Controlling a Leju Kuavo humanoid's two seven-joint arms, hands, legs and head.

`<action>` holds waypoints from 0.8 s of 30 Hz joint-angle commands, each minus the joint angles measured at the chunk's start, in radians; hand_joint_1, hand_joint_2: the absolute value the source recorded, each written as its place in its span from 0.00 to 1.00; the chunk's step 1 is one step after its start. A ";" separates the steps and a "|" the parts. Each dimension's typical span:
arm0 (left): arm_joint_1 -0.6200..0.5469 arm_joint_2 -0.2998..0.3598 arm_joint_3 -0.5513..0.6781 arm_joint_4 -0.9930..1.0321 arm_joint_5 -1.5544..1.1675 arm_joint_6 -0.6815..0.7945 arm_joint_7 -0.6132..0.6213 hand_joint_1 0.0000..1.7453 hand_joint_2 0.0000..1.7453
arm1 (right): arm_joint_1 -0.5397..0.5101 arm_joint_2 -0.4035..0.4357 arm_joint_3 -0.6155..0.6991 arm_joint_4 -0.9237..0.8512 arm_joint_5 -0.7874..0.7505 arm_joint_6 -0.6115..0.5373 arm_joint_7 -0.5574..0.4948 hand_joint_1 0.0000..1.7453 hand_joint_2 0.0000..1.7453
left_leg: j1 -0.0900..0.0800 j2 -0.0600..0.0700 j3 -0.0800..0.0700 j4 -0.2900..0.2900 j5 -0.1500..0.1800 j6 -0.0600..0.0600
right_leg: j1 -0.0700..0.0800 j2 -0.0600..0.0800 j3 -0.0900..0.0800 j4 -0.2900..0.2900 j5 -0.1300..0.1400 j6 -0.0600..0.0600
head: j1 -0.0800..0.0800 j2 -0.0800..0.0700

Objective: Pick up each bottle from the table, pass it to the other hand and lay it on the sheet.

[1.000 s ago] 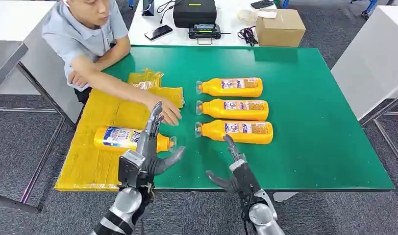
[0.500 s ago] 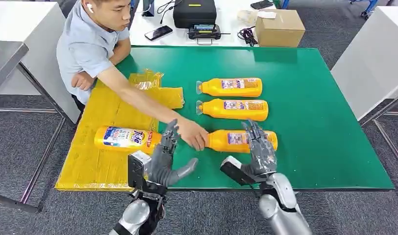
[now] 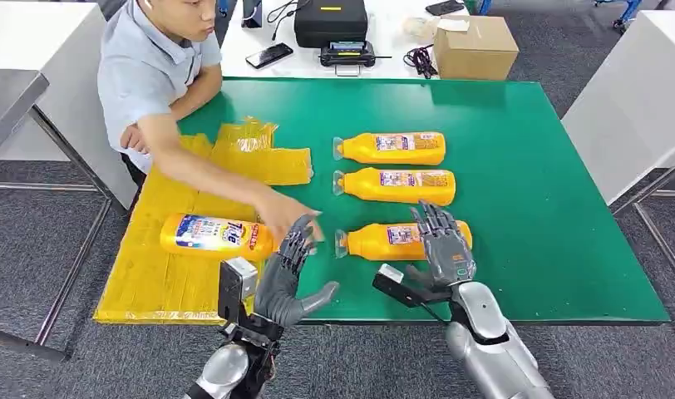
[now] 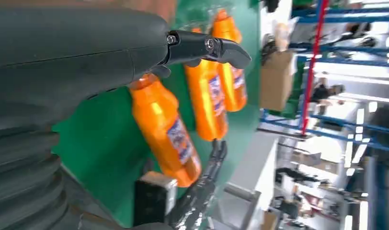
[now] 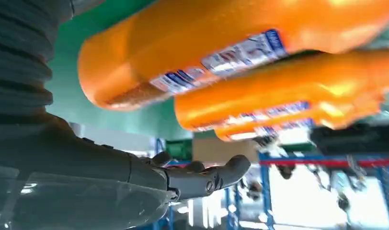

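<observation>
Bottle [image 3: 401, 241], nearest of three in a row on the green tabletop [image 3: 550, 208], lies on its side, cap end toward the sheet [image 3: 164, 266]. Right hand [image 3: 440, 245] hovers over its base end, fingers spread, gripping nothing. Left hand [image 3: 291, 270] waits just beside the cap end, fingers apart, empty.

Risks: bottle is smooth, glossy orange plastic with rounded sides; a push from one side could roll it or let it slip. A person's hand [image 3: 288, 218] reaches in just beside the left hand: collision likely if either moves.

Sheet is crinkly yellow film; one bottle [image 3: 214, 235] already lies there.
</observation>
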 commanded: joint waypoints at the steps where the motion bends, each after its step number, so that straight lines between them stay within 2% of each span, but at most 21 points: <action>1: -0.028 0.052 -0.027 0.051 0.014 -0.040 0.058 0.00 1.00 | -0.134 -0.040 0.074 0.181 0.029 0.073 0.048 0.00 1.00 | 0.001 0.003 0.003 -0.001 -0.001 -0.002 | 0.001 0.002 0.002 -0.001 0.000 -0.002 | 0.000 0.000; 13: -0.047 0.061 -0.052 0.077 0.046 -0.078 0.089 0.00 1.00 | -0.284 -0.008 0.106 0.375 0.024 0.105 0.041 0.00 1.00 | 0.002 0.006 0.006 0.001 -0.003 -0.003 | 0.002 0.005 0.004 0.000 -0.001 -0.004 | 0.000 0.000; 18: -0.051 0.060 -0.055 0.083 0.044 -0.074 0.095 0.00 1.00 | -0.290 -0.003 0.116 0.396 0.032 0.105 0.044 0.00 1.00 | 0.001 0.003 0.004 0.000 -0.002 -0.002 | 0.002 0.002 0.004 0.000 -0.001 -0.003 | 0.000 0.000; 24: -0.067 0.063 -0.058 0.099 0.033 -0.065 0.110 0.00 1.00 | -0.309 0.012 0.152 0.433 -0.027 0.220 0.015 0.00 1.00 | 0.001 0.004 0.005 0.000 -0.002 -0.003 | 0.002 0.003 0.004 0.000 -0.001 -0.003 | 0.000 0.000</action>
